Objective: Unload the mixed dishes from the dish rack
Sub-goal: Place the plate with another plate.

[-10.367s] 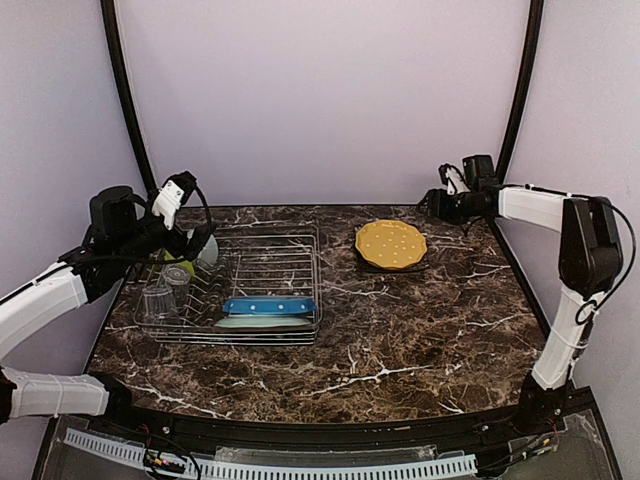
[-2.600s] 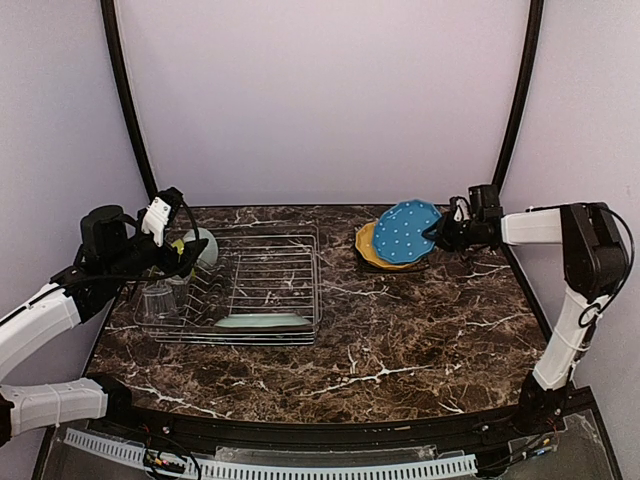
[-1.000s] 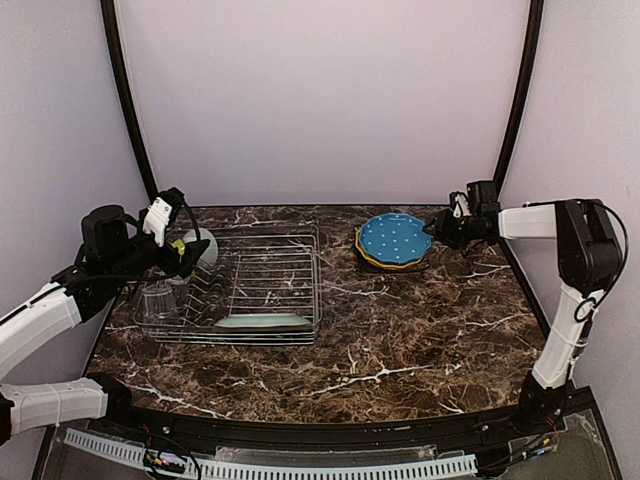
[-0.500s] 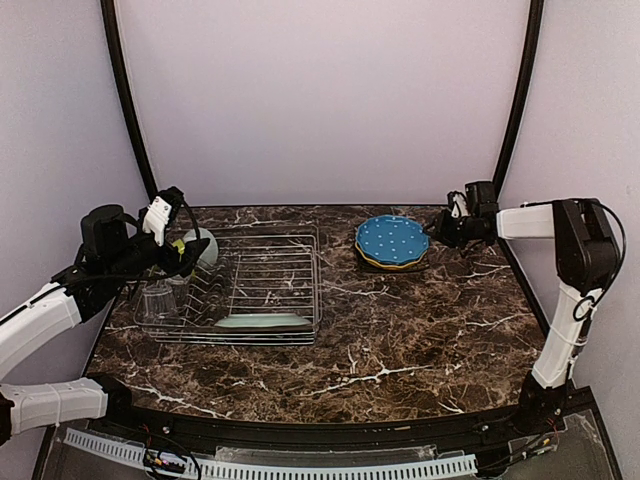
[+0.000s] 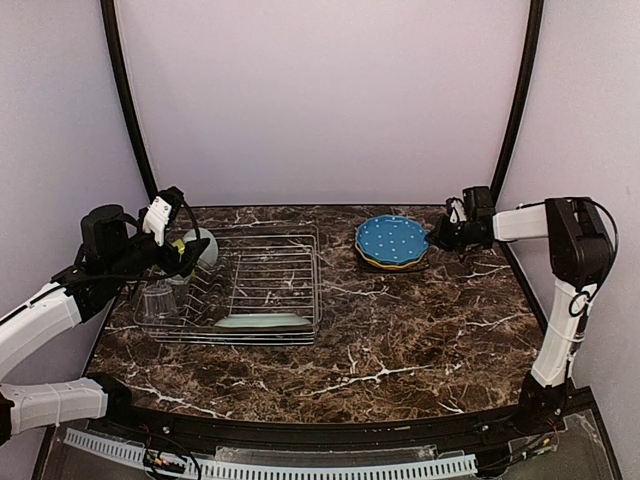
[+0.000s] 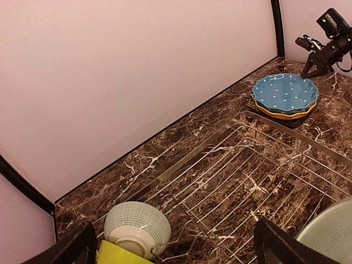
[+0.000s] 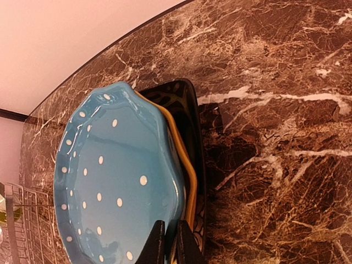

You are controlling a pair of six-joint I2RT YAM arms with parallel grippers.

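The dish rack point(image 5: 300, 262) point(image 6: 258, 165) stands at the table's left. In it are a pale-green flower plate point(image 5: 262, 321) point(image 6: 331, 234) at the front, two clear glasses point(image 5: 160, 300), a small pale-green bowl point(image 5: 203, 243) point(image 6: 136, 226) and a yellow-green bowl point(image 6: 122, 254). My left gripper point(image 5: 186, 256) point(image 6: 176, 254) hangs wide open over those bowls at the rack's back-left corner. The blue dotted plate point(image 5: 393, 238) point(image 7: 110, 176) lies flat on the yellow plate point(image 7: 186, 181) and the black square plate point(image 7: 190, 102). My right gripper point(image 5: 436, 236) point(image 7: 171, 242) is shut, tips at the blue plate's right rim.
Black frame posts point(image 5: 518, 95) rise at both back corners against the pale wall. The plate stack sits near the table's back right, with the right arm point(image 5: 575, 250) stretched along the right edge. Brown marble tabletop point(image 5: 400, 340) spreads between rack and stack.
The blue plate, held tilted over the stack earlier, now lies flat on it. Several seconds ago the right jaws closed together. The left arm has stayed still.
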